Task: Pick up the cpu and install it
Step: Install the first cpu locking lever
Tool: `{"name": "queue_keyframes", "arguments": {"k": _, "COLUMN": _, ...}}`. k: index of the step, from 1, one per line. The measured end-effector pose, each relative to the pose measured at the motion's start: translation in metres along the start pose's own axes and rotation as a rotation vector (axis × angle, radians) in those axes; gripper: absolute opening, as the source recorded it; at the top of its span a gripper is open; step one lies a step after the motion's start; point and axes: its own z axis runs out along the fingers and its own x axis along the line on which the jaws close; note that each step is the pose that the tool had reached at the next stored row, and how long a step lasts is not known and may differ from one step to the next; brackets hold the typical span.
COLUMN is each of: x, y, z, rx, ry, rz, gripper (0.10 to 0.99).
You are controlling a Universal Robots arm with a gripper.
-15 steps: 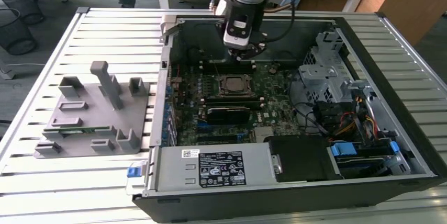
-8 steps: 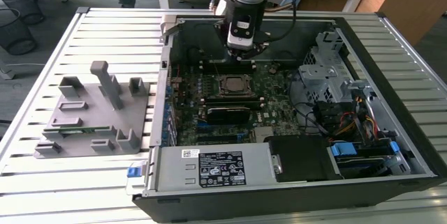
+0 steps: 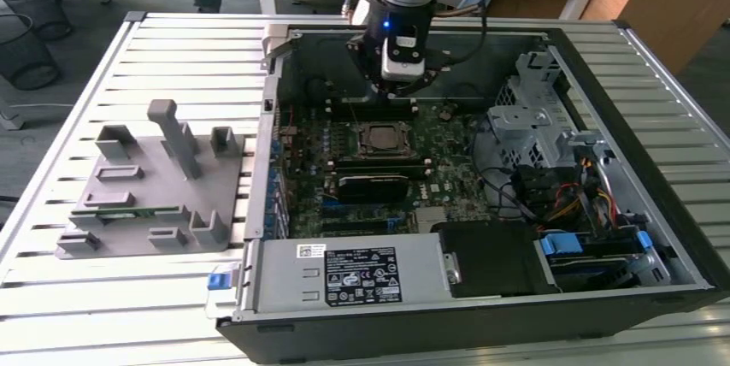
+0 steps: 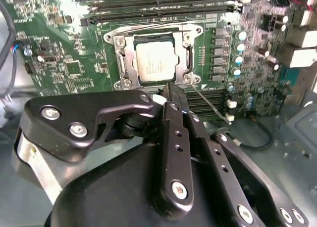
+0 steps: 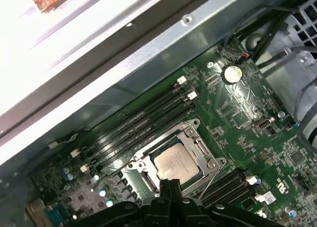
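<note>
**CPU seated in its socket, gripper above it with fingers together**

Nearest in the exterior view is the open computer case [image 3: 479, 315], a black tower lying on its side on a slatted metal table [image 3: 103, 315]. Along the case's near edge sits the grey power supply [image 3: 342, 274] with a white label. On the table at the exterior view's left, just beside the case, stands a grey parts fixture [image 3: 154, 186] with upright posts and slots; a narrow green memory stick [image 3: 123, 209] lies in one slot.

Farther in, the green motherboard [image 3: 450, 148] covers the case floor. A black heatsink block [image 3: 367, 186] rests on it, and just beyond that is the metal socket frame [image 3: 377, 139]. The cpu [image 4: 155, 62] lies flat inside this frame, its silver top facing up; it also shows in the first wrist view [image 5: 176, 162]. Rows of black memory slots [image 5: 143, 120] run along both sides of the socket.

Above the far side of the socket hangs the gripper [image 3: 399, 90] on the arm, pointing straight down. In both wrist views its two black fingers [image 4: 174, 96] sit pressed together with nothing between them, tips [image 5: 170, 185] just beside the socket frame and clear of the cpu.

At the exterior view's right, drive cages [image 3: 536, 105] and coloured cables [image 3: 570, 203] fill the case.
</note>
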Motion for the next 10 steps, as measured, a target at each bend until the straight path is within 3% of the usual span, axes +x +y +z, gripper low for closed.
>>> {"name": "queue_keyframes", "arguments": {"k": 2, "x": -0.0001, "y": 0.0000, "z": 0.0007, "rx": -0.001, "ry": -0.0025, "rz": -0.015, "gripper": 0.106}}
{"name": "queue_keyframes", "arguments": {"k": 5, "x": -0.0001, "y": -0.0001, "z": 0.0019, "rx": -0.007, "ry": -0.0147, "rz": -0.041, "gripper": 0.106}}
{"name": "queue_keyframes", "arguments": {"k": 10, "x": -0.0003, "y": 0.0000, "z": 0.0044, "rx": -0.012, "ry": -0.0261, "rz": -0.122, "gripper": 0.106}}
